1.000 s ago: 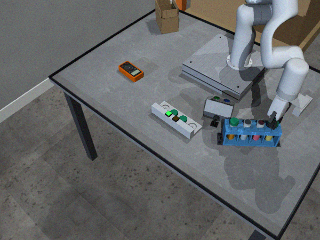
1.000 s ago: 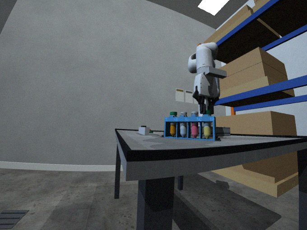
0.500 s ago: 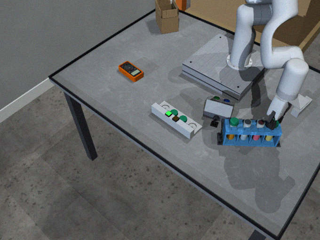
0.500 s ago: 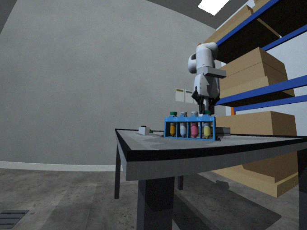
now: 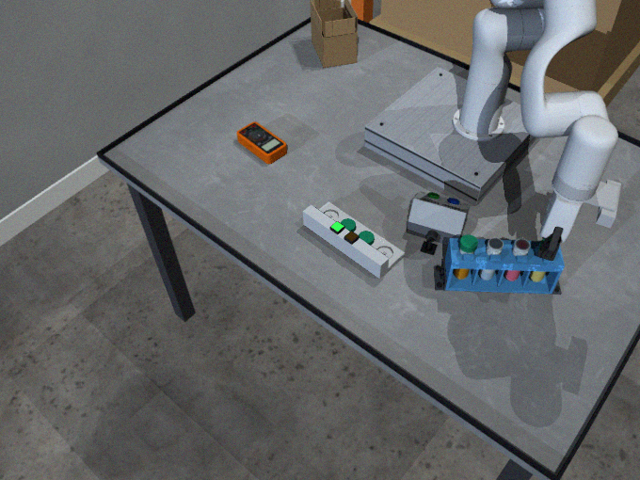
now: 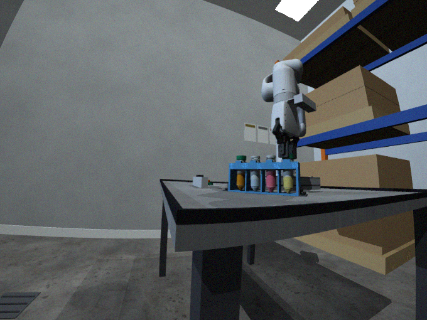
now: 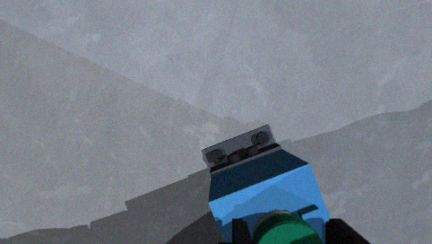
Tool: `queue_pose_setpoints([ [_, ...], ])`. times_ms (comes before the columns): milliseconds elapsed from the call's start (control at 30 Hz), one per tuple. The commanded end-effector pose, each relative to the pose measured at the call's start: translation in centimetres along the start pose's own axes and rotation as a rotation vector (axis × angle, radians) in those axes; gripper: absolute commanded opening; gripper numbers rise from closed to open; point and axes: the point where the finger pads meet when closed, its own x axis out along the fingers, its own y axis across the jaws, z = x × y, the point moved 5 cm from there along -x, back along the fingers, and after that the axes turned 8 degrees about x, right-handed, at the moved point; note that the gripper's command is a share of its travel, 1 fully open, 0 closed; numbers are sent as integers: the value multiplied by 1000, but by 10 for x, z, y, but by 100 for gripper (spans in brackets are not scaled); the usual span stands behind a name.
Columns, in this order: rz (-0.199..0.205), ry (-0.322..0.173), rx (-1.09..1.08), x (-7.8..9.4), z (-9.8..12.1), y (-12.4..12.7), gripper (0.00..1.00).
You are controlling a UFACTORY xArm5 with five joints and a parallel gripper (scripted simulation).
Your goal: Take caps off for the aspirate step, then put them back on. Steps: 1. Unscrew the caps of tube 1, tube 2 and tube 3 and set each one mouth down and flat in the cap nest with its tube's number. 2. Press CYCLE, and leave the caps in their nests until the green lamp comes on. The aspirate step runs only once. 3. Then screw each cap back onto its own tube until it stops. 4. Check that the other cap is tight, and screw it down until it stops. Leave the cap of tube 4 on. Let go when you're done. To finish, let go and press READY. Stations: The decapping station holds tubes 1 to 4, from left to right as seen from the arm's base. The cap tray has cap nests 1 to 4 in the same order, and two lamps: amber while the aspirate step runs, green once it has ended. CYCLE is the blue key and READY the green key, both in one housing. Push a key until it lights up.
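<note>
The blue decapping rack [image 5: 502,269] holds four tubes. My gripper [image 5: 550,245] is down over the tube at the right end, the yellow one. Its fingers stand slightly open around the green cap [image 7: 287,229] that sits on that tube, with small gaps at the sides. The cap also shows in the exterior view [image 6: 291,155]. The two middle tubes [image 5: 521,245] [image 5: 494,245] have no caps. The left-end tube carries a green cap [image 5: 468,243]. The cap tray [image 5: 352,237] holds two green caps [image 5: 348,224] [image 5: 366,236] in its middle nests; the end nests are empty. The green lamp [image 5: 336,227] is lit.
The key housing [image 5: 438,213], with a green key [image 5: 433,196] and a blue key [image 5: 453,200], stands behind the rack. A small black part [image 5: 429,243] lies by the rack's left end. An orange multimeter [image 5: 261,142] and a cardboard box [image 5: 333,30] sit farther off.
</note>
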Motion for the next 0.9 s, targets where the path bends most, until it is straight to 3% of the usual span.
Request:
queue_pose_setpoints([
  [0,-3,9,-279,-1,0,1,46],
  [400,-1,10,-727,-1,0,1,46],
  [667,-1,10,-727,-1,0,1,46],
  [700,-1,10,-727,-1,0,1,0],
  [867,-1,10,-727,-1,0,1,0],
])
